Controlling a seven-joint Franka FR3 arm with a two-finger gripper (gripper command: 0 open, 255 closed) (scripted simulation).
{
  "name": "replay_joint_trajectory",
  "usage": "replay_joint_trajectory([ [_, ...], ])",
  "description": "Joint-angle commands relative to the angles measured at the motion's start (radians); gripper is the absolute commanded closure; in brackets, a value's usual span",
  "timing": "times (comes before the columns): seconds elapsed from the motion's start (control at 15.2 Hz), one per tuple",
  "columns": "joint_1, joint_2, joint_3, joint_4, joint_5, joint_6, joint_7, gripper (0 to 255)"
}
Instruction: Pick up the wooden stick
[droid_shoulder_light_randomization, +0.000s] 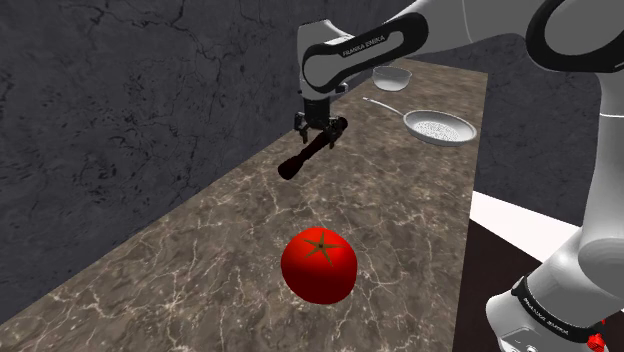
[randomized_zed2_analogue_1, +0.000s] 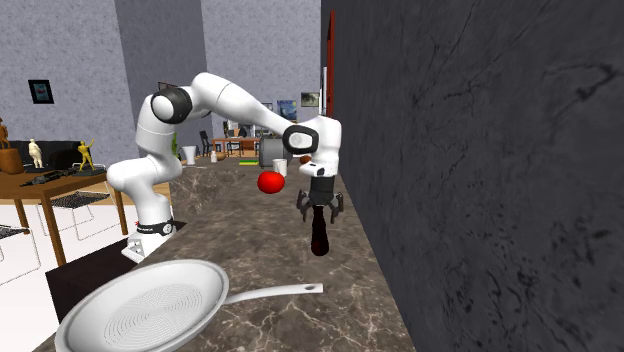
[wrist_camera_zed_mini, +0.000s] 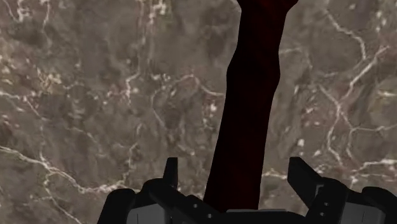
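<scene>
The gripper's open fingers stand either side of the dark stick (droid_shoulder_light_randomization: 312, 150) near one end. The rest of the stick stretches away from the fingers, lying on the marbled counter (droid_shoulder_light_randomization: 200, 250). In the wrist view the stick (wrist_camera_zed_mini: 251, 108) runs straight out from between the two fingers, which suggests the hand lined up across its width to clamp the narrow sides. The stick is not held yet, and the counter supports it. The pick is not done yet; the fingers still have to close on the stick and lift it. The tomato (droid_shoulder_light_randomization: 320, 265) lies well apart from the gripper on the stand's side, and the pan (droid_shoulder_light_randomization: 437, 128) sits beyond the gripper, both clear of the stick lying on the counter.
</scene>
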Motion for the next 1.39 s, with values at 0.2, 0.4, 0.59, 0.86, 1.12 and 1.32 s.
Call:
replay_joint_trajectory([
  [0.2, 0.001, 0.006, -0.001, -0.004, -0.002, 0.009, 0.002, 255],
  [0.4, 0.001, 0.005, -0.001, -0.004, -0.002, 0.009, 0.002, 255],
  [0.59, 0.001, 0.005, -0.001, -0.003, -0.002, 0.009, 0.002, 255],
  [0.86, 0.0, -0.012, 0.002, 0.012, 0.004, -0.023, -0.003, 255],
  [1.12, -0.001, -0.029, 0.006, 0.04, 0.012, -0.067, -0.01, 255],
  [1.32, -0.001, -0.04, 0.008, 0.064, 0.016, -0.102, -0.014, 255],
])
